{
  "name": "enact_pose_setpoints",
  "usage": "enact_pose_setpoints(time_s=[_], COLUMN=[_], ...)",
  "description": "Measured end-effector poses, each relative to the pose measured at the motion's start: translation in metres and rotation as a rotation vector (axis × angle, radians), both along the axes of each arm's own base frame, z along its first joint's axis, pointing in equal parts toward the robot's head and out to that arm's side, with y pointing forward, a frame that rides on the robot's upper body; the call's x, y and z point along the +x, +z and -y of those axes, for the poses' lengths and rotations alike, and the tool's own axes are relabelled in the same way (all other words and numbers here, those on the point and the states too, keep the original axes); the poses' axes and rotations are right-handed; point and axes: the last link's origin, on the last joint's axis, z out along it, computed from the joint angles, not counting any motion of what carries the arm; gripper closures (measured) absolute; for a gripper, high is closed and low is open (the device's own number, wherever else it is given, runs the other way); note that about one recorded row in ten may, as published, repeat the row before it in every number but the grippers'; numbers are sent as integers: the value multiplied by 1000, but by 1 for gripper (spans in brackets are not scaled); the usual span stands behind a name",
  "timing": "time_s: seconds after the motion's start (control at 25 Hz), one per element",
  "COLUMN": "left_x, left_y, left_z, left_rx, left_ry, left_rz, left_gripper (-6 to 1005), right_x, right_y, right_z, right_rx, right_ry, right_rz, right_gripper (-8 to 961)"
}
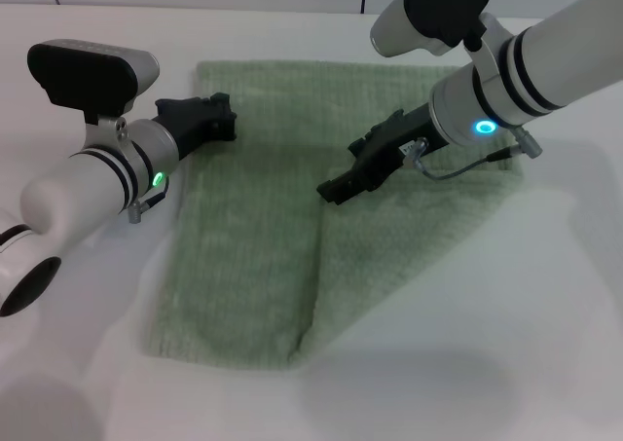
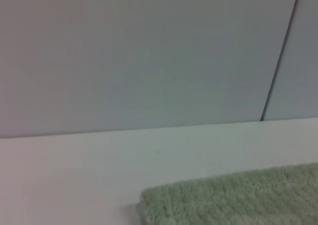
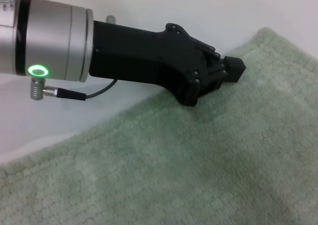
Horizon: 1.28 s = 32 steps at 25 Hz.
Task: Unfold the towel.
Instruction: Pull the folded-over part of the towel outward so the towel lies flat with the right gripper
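The pale green towel (image 1: 253,246) lies on the white table, with a crease (image 1: 313,275) running from its middle toward the near edge. Its right part forms a flap (image 1: 409,237) with a slanted edge. My right gripper (image 1: 331,190) hangs over the towel's middle, its tip at the top of that crease. My left gripper (image 1: 222,116) sits at the towel's far left edge; the right wrist view shows this left gripper (image 3: 232,68) shut, its tip just over the towel's (image 3: 198,165) edge with nothing visibly held. The left wrist view shows only a towel corner (image 2: 228,200).
The white table (image 1: 487,363) surrounds the towel on all sides. A grey panelled wall (image 2: 149,56) rises behind the table's far edge. A cable (image 1: 458,168) loops under my right wrist.
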Motion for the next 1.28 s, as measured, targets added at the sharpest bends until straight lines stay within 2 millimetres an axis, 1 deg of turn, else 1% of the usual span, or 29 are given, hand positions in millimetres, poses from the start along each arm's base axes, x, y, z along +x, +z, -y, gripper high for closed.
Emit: enact_pose_setpoints(time_s=[0.16,0.72,0.88,0.96,1.28], left_x=[-3,-2,-1,-1,-1], left_y=[-1,-1,-1,-1,0], left_z=[0,-1,-1,-1,-1], left_rx=[-8,-9,-7,-7,-6], left_ry=[24,23,21,21,18], left_rz=[-16,-15,-13,-12,-11], left_gripper=[1000,1000,1000,1000,1000], right_x=[-1,1,0,-2,-3], right_y=[-1,-4,-9,-15,-19], right_z=[1,2,1,2,1], right_rx=[-2,-5,1,5,8], right_ry=[-1,-1,12,21,31], right_rz=[-5,7,21,21,31], right_gripper=[135,134,134,134,134])
